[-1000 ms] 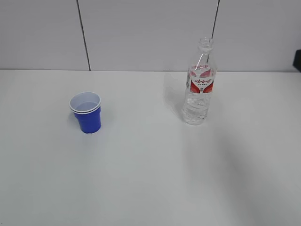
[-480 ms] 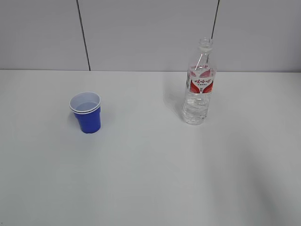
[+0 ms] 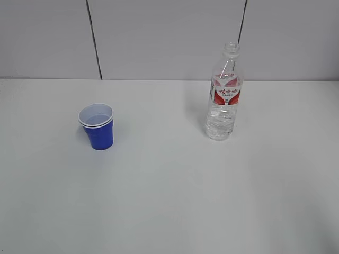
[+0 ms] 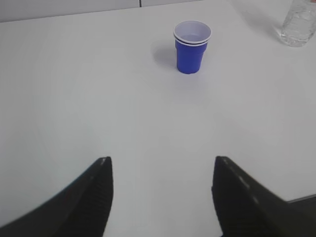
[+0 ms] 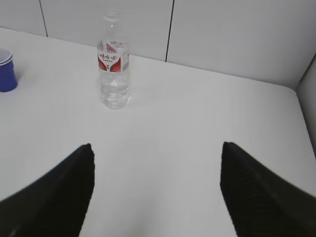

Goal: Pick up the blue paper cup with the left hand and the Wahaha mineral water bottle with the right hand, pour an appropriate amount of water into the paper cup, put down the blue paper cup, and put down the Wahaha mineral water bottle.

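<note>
A white worktop point(image 3: 169, 201) is carrying two things. Toward its back edge, right of middle, the Wahaha mineral water bottle point(image 3: 225, 92) is standing upright, uncapped. Left of middle, the blue paper cup point(image 3: 97, 127) is sitting upright. The left hand point(image 4: 160, 197) and right hand point(image 5: 155, 190) are hovering well back, fingers spread, grasping nothing; only fingertips are showing.
</note>
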